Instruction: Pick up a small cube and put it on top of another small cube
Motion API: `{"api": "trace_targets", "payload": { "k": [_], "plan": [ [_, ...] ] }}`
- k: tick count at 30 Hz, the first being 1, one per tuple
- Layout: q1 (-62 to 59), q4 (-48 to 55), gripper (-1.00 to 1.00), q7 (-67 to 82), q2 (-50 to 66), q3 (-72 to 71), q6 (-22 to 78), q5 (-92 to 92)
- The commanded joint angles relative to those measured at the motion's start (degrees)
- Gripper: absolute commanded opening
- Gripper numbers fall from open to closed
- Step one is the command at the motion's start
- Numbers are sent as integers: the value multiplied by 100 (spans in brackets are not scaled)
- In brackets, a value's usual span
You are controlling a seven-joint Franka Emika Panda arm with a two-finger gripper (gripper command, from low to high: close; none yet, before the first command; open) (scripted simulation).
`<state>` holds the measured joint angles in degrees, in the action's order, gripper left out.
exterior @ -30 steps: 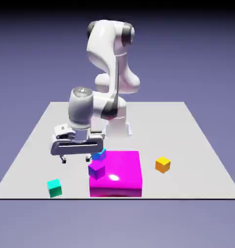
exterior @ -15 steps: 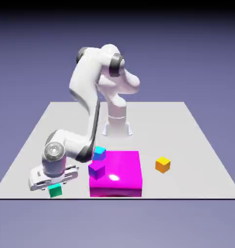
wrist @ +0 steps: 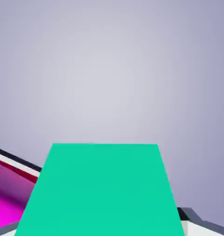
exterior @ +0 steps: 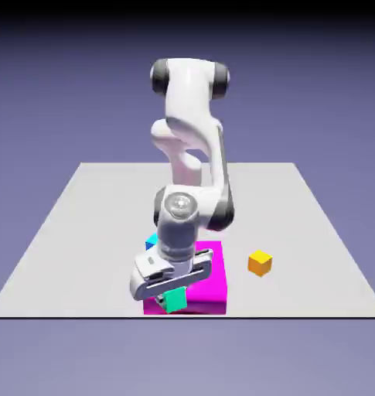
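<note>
The gripper (exterior: 173, 295) has the green cube (exterior: 175, 300) pinched between its two fingers. In the hand view the cube fills the space between the tips and hides much of them, one at each flank; a grip on opposite sides keeps its underside free to be set down on something. The cube sits out at the very end of the fingers, which should let it meet another cube before the hand does.

The hand is tilted, and the hand view looks past the table (exterior: 314, 286) edge to the backdrop, so the cube is likely tipped too. It probably needs levelling before release, or it could land on an edge and slide off.

Below the gripper and partly covered by it lies the magenta block (exterior: 211, 282). Whether the green cube touches it I cannot tell; the grip looks meant for carrying, clear of that bulk. The blue cube (exterior: 151, 243) peeks out beyond the hand, toward the robot's base, mostly hidden. The orange cube (exterior: 260, 264) stands well apart from the gripper, toward the exterior view's right, with open table around it that would leave the fingers room.

The pick looks done and the stacking is still to do: the next move calls for centring the cube over its support, flat, then a gentle opening.
</note>
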<state>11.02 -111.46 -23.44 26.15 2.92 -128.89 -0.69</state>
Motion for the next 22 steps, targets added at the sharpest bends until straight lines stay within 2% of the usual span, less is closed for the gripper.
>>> {"api": "trace_targets", "payload": {
  "k": [1,4,13,18,19,22],
  "plan": [
    [196,-167,-100,-204,-146,-172,-35,37],
    [565,-683,-100,-700,-552,-794,85,-41],
    [368,-1876,-100,-1407,-1286,-2631,1349,-1337],
    [388,-2301,-100,-1726,-692,-2415,416,-1794],
    [388,-2301,100,-1726,-692,-2415,416,-1794],
    [377,-2075,100,-1556,-1009,-2530,914,-1551]
  ]
}}
